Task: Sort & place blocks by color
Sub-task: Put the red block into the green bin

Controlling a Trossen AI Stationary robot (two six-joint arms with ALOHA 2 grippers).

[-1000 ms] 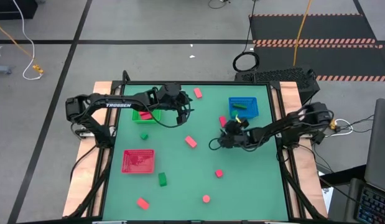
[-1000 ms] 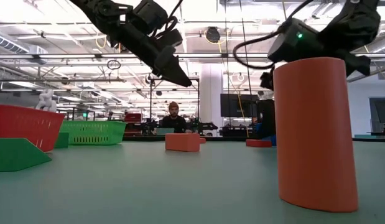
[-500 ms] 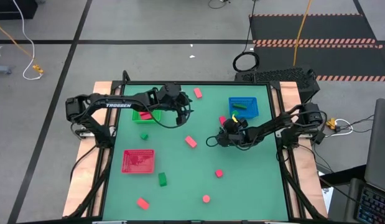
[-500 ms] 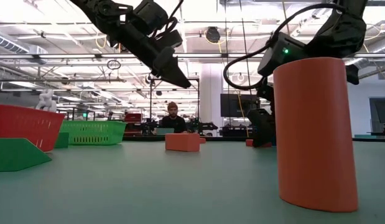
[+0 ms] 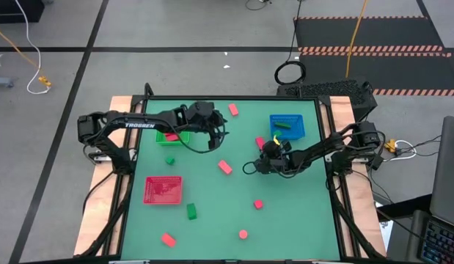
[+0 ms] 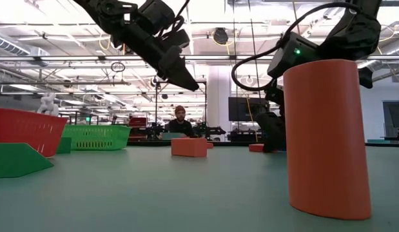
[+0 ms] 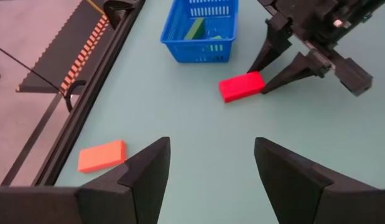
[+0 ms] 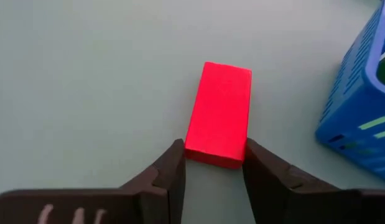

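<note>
The right gripper (image 8: 211, 171), jaws closed, grips one end of a flat red rectangular block (image 8: 219, 112) lying beside the blue slatted plastic basket (image 8: 361, 99); gripped this near its end, it could twist free. The left gripper (image 7: 211, 168) hovers open, empty

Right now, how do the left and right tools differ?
The left tool hangs raised over the table near the green tray, its fingers spread wide around nothing. The right tool is low at the table beside the blue basket, its fingers shut on one end of a red block lying flat. Only the left is open; both have dark fingers.
</note>
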